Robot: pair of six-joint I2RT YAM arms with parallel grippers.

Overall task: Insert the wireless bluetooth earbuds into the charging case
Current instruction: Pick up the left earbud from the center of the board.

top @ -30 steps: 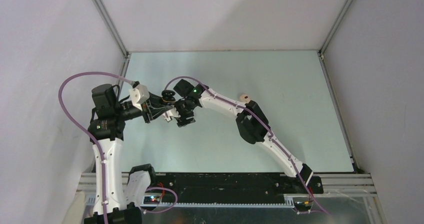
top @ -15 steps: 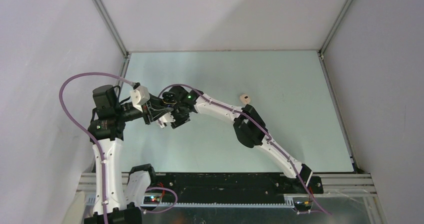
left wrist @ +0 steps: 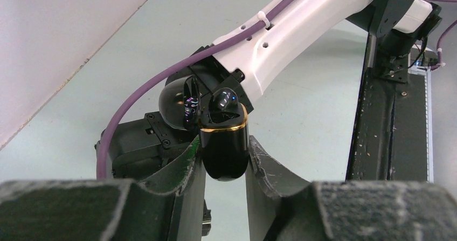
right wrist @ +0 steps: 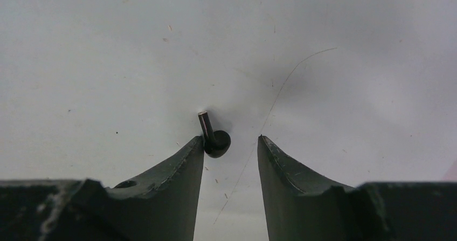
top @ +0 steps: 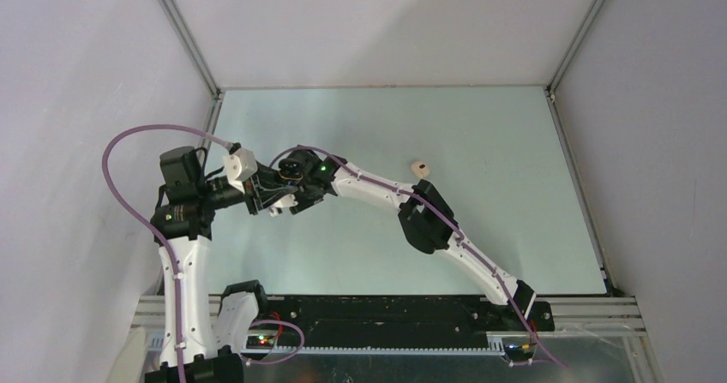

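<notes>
Right wrist | black earbud [right wrist: 215,139] | between right hand [right wrist: 230,140] tips, beside one

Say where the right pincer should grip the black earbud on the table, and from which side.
Probably the rounded head of the black earbud, from above: it lies flat, thin stem pointing away. The head sits against one finger of the right pincer, so recentre first.

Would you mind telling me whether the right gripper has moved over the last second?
Yes. In the top view the right gripper has shifted left, farther from the small pale object, which stayed put.
</notes>
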